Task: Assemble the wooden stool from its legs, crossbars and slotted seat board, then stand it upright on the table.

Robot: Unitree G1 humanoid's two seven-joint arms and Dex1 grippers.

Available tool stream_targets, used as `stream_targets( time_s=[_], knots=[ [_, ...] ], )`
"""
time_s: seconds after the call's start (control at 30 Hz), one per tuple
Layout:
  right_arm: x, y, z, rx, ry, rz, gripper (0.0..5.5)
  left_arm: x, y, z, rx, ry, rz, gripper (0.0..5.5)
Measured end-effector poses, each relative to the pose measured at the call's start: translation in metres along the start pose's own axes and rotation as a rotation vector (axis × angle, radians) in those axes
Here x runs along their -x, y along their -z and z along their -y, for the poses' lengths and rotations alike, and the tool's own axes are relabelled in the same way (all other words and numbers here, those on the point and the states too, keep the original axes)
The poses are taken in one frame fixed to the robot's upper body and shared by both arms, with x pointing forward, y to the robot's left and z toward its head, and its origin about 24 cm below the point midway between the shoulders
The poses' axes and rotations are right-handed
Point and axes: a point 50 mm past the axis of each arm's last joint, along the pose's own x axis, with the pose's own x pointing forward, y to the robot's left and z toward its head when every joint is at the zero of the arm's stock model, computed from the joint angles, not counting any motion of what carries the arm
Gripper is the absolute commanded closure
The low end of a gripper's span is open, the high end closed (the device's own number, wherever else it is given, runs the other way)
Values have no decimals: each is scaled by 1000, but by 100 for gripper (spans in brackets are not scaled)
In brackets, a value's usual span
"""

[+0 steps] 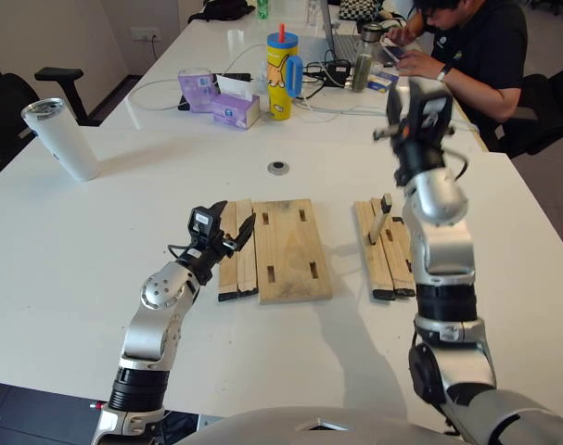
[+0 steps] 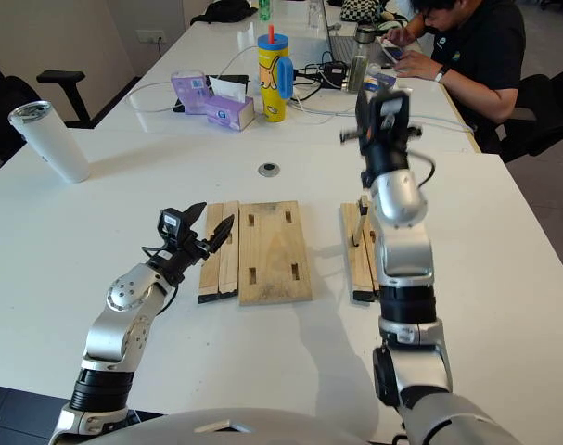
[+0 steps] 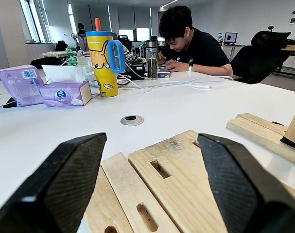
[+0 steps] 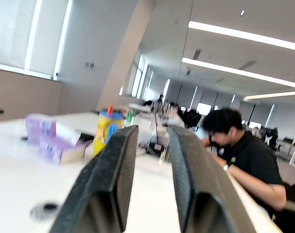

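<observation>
The slotted seat board [image 1: 290, 248] lies flat in the middle of the white table [image 1: 105, 241]. Two wooden slats [image 1: 236, 269] lie against its left edge. My left gripper [image 1: 233, 219] hovers low over the far end of these slats, open, with nothing between its fingers [image 3: 64, 184]; the seat board [image 3: 186, 179] is just beyond. A second pile of wooden legs and crossbars [image 1: 385, 255] lies to the right of the board, one short piece tilted up on it. My right gripper [image 1: 418, 93] is held high above that pile, its fingers [image 4: 113, 174] a narrow gap apart and empty.
A white tumbler [image 1: 63, 139] stands at the far left. A cable grommet [image 1: 278, 168] sits behind the board. Further back are a yellow cup [image 1: 282, 79], purple tissue packs [image 1: 235, 109] and cables. A person [image 1: 467, 56] sits at the far right corner.
</observation>
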Motion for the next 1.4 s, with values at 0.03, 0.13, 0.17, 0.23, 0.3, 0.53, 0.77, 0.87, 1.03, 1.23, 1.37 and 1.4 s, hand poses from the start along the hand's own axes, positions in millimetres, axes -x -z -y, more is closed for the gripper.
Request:
stream_targets(
  time_s=[0.03,0.13,0.17,0.23,0.3,0.53,0.77,0.87,1.03,1.23,1.37,1.4],
  knots=[
    [10,15,-3,1,-11,-32,435,0,1,0,-3,-5,-3,202],
    [17,21,-6,17,-36,-34,435,0,0,0,-4,-4,1,202],
    [17,22,-7,16,-36,-30,435,0,0,0,-4,-4,1,202],
    [19,22,-7,16,-39,-25,435,0,1,0,-4,-4,0,202],
    [19,22,-9,11,-39,-21,435,0,1,0,-5,-4,-1,202],
    [17,13,-10,13,5,-13,435,0,1,-1,-6,-4,-1,202],
    [-11,-88,14,1,181,362,435,-4,0,-2,-8,-5,8,202],
    [-19,-96,34,17,266,376,435,-4,0,-2,-8,-7,13,202],
    [-26,-22,68,80,274,21,435,-5,0,0,3,-20,26,202],
    [-10,34,92,84,74,-355,435,1,7,2,27,-71,17,202],
    [17,60,93,48,-100,-594,435,4,9,5,43,-106,28,202],
    [24,62,91,28,-129,-625,435,5,9,6,46,-115,30,202]
  ],
)
